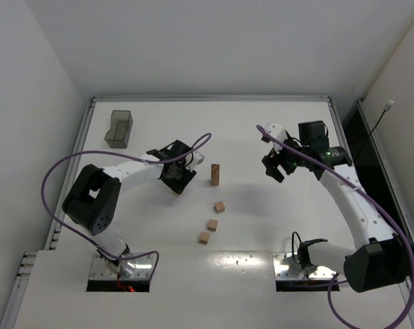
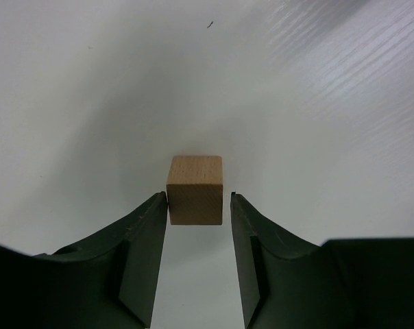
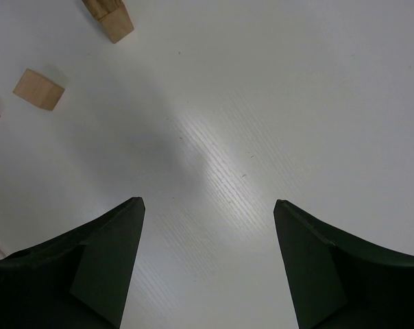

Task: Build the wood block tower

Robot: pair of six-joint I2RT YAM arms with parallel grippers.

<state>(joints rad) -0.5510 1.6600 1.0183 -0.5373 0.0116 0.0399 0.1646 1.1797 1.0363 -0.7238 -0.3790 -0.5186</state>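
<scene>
Now | wood block (image 2: 195,199) seemingly between left end effector (image 2: 199,197) tips | tower (image 3: 113,22) cropped

Left end effector (image 2: 198,196) slightly parted, right end effector (image 3: 208,201) spread wide.

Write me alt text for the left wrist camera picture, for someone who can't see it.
A small tan wooden block stands between the fingertips of the left gripper, with a white table behind it. The dark fingers flank the block, and a thin gap shows on the picture's right side.
</scene>
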